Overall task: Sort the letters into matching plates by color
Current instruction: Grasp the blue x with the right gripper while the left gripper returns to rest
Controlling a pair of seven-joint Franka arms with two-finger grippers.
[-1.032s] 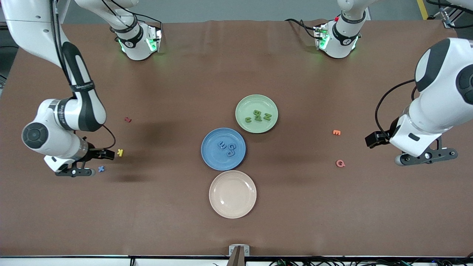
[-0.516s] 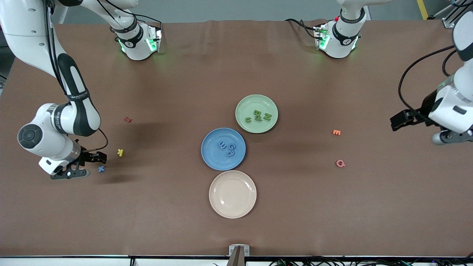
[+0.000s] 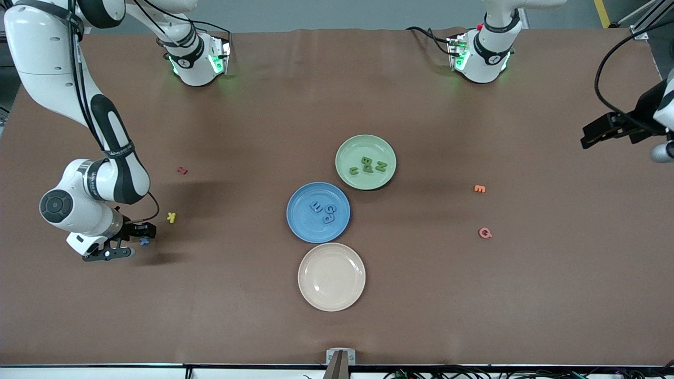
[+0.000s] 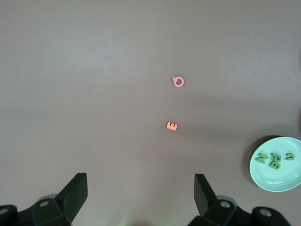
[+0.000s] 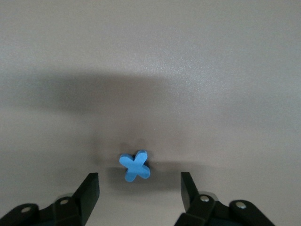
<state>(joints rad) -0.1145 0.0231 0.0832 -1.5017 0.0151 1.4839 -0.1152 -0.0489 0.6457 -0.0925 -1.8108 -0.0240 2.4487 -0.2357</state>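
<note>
Two right gripper [image 5: 137, 190] fingers [image 5: 88, 188] stand apart, flanking your blue X [image 5: 135, 165] on the table [image 3: 421, 295], untouched; the front view half hides it. Left gripper [image 4: 141, 195], spread wide, is in view there, its arm mostly cropped.

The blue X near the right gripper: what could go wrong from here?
1. The blue X is small and flat between the open fingers of the right gripper, so they may close above it or push it away.
2. The yellow K lies close by and could be knocked.
</note>
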